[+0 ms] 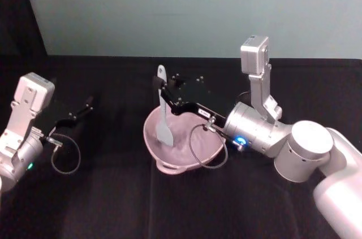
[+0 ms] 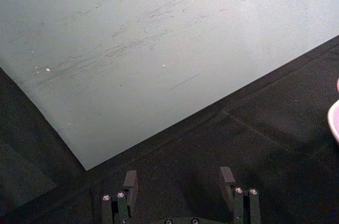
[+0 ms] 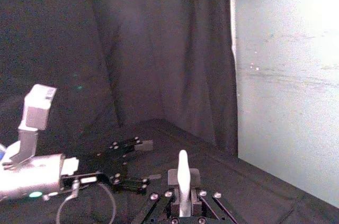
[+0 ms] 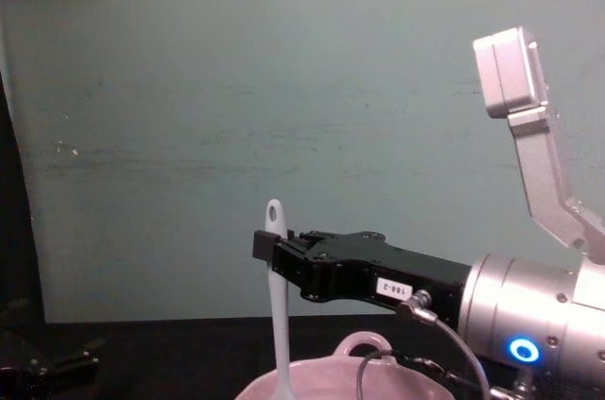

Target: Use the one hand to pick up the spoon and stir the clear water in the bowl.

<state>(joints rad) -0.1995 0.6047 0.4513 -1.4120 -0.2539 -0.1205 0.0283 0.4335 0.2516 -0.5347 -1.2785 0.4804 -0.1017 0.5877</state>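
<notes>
- Jaws on R gripper (image 1: 163, 88) clenched on spoon's (image 1: 164, 121) upper handle; blade down in pink bowl (image 1: 181, 164), in the water (image 1: 182, 137).
- L gripper (image 1: 85, 105) parked at left, jaws apart.
- Risk: if you stir too wide, blade shoves the rim, bowl slides, water slops.

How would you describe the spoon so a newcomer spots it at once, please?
Find the pink bowl at the middle of the black table. Standing nearly upright in it, blade down, is a slim white spoon clamped by the right gripper. Nothing else there is white and flat-bladed.
</notes>
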